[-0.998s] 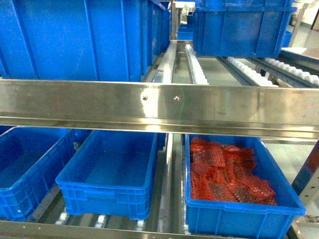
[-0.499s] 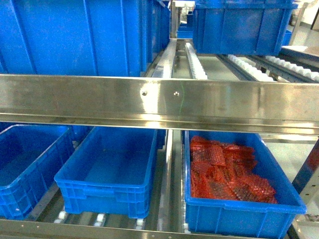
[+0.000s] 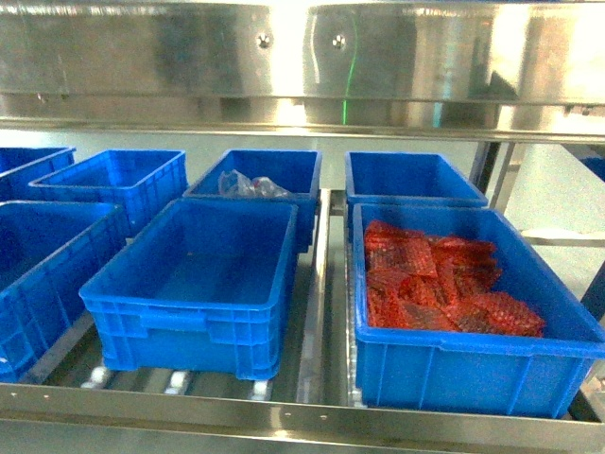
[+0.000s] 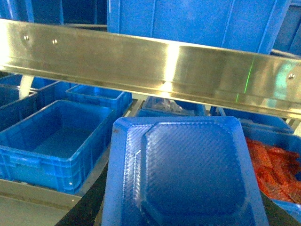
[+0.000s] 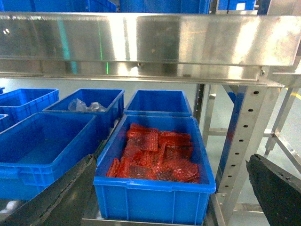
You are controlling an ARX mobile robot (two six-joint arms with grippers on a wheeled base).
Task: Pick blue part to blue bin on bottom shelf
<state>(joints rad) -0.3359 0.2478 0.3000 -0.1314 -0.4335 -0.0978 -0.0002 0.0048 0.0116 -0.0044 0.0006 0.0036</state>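
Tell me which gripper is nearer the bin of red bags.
Right, probably. The right gripper's open jaws frame the red-bag bin straight ahead; the left gripper, carrying the blue part, sees it off to its right.

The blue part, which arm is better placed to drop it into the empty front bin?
Left. Its wrist view shows the blue part already carried there, with the empty front bin on that side. The right claw faces the bin of red mesh bags.
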